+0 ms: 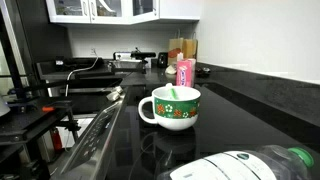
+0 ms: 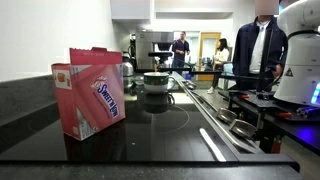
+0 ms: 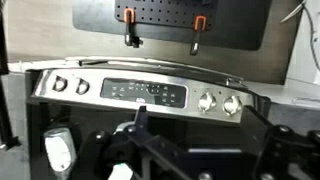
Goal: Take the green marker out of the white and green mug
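Observation:
The white and green mug (image 1: pixel 170 108) stands on the black cooktop, handle to the left. The green marker (image 1: pixel 173 94) leans inside it, and its tip shows just above the rim. The mug also shows small and far off in an exterior view (image 2: pixel 157 82); the marker cannot be made out there. In the wrist view my gripper (image 3: pixel 197 126) is open and empty, its dark fingers wide apart. It points down at the stove from above. The mug is partly in the wrist view, behind the left finger.
A pink container (image 1: pixel 184 72) stands behind the mug and fills the near left in an exterior view (image 2: pixel 90 92). A clear plastic bottle (image 1: pixel 250 166) with a green cap (image 1: pixel 298 155) lies at the front. The white robot arm (image 2: pixel 300 50) and people (image 2: pixel 262 50) are on the right.

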Tool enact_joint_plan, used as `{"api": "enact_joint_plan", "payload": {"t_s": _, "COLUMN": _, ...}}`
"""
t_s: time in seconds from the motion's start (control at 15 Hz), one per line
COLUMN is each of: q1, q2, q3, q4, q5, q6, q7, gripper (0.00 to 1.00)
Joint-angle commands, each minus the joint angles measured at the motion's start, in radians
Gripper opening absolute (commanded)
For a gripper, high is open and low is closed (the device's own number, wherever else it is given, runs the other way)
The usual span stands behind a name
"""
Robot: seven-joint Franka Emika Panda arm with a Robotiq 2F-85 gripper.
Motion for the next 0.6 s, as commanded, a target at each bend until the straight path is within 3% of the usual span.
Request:
{"api": "enact_joint_plan", "payload": {"t_s": 0.0, "q1": 0.009, "q2": 0.002, "q3": -0.006, "q4": 0.003, "q5": -0.004, "q6": -0.002, "q7": 0.005, "gripper": 1.00}}
{"api": "enact_joint_plan", "payload": {"t_s": 0.33, "q1": 0.009, "q2": 0.002, "q3": -0.006, "q4": 0.003, "q5": -0.004, "q6": -0.002, "q7": 0.005, "gripper": 1.00}}
{"api": "enact_joint_plan", "payload": {"t_s": 0.53, "q1": -0.052, "q2": 0.033, "q3": -0.018, "q4": -0.001, "q5": 0.026, "q6": 0.052, "q7": 0.131, "gripper": 1.00}}
